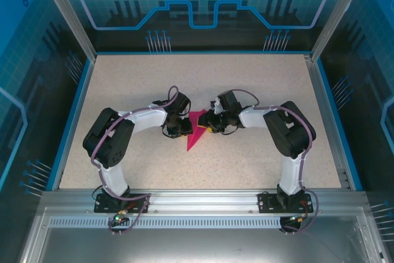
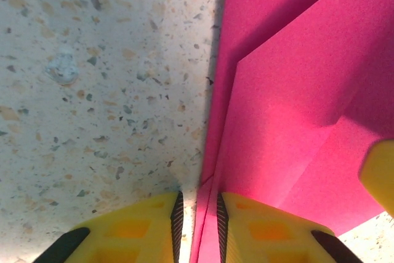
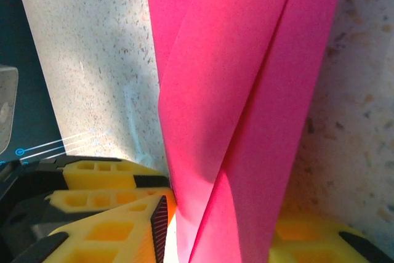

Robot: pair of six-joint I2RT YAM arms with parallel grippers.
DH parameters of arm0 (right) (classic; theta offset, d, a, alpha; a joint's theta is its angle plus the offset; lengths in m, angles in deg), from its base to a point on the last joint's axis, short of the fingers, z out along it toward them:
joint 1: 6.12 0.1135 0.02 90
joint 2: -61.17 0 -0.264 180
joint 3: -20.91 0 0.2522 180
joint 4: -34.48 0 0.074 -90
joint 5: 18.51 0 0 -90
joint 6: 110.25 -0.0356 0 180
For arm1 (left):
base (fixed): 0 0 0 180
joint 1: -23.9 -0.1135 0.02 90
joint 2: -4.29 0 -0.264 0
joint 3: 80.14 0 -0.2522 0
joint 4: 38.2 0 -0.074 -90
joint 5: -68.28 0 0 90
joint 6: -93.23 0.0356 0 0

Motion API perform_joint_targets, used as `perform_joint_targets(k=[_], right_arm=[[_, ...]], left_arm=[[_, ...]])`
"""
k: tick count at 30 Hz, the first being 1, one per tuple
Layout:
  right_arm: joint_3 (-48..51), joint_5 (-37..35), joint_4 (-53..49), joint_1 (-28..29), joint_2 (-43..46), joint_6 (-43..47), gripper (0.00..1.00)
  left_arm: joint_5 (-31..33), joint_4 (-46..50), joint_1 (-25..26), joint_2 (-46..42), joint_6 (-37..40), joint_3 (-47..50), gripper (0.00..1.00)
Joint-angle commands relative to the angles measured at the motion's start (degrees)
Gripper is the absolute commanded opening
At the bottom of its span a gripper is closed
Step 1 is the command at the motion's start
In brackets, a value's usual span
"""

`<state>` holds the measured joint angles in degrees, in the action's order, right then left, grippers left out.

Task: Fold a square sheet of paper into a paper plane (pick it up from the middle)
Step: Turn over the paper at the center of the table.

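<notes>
The magenta-pink sheet of paper (image 1: 196, 130) lies mid-table, folded into a narrow pointed dart with its tip toward the near edge. My two grippers meet over it from either side. In the left wrist view, layered flaps (image 2: 295, 109) spread to the right, and one edge runs up between my left gripper (image 2: 199, 229). Its jaws stand narrowly apart, with a lit strip of table between the left pad (image 2: 176, 223) and the paper. My right gripper (image 3: 218, 238) is open around a raised fold (image 3: 246, 90), and the paper hides the tip of its right finger (image 3: 308, 238).
The speckled tabletop (image 1: 123, 84) has a blue rim and an aluminium frame around it. The left arm (image 1: 111, 140) and right arm (image 1: 289, 130) bend inward from the near edge. A yellow finger of the other gripper (image 2: 378, 173) shows at the right of the left wrist view.
</notes>
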<state>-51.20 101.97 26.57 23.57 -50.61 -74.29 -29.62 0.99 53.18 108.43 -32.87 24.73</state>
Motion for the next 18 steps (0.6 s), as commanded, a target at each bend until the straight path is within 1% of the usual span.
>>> perform_joint_targets(k=[1,5,11,13,18], right_arm=[[-2.54,0.93,1.45,0.63,-2.07,0.26,0.34],[-4.06,1.61,0.66,0.80,-2.82,1.75,0.30],[-6.05,3.26,-0.76,0.99,-3.97,4.07,0.18],[-7.69,3.73,-3.16,1.24,-4.36,6.31,0.16],[-11.22,1.90,-11.27,1.42,-3.57,11.37,0.06]], left_arm=[[-1.59,-0.19,-0.60,-1.94,-1.43,-0.16,0.25],[-2.03,-0.50,-0.64,-2.35,-1.61,0.24,0.25],[0.08,-3.39,-0.65,-5.91,-4.55,3.56,0.27],[1.28,-4.14,-0.66,-8.07,-5.31,5.13,0.27],[6.32,-2.95,-0.67,-15.06,-6.73,7.99,0.29]])
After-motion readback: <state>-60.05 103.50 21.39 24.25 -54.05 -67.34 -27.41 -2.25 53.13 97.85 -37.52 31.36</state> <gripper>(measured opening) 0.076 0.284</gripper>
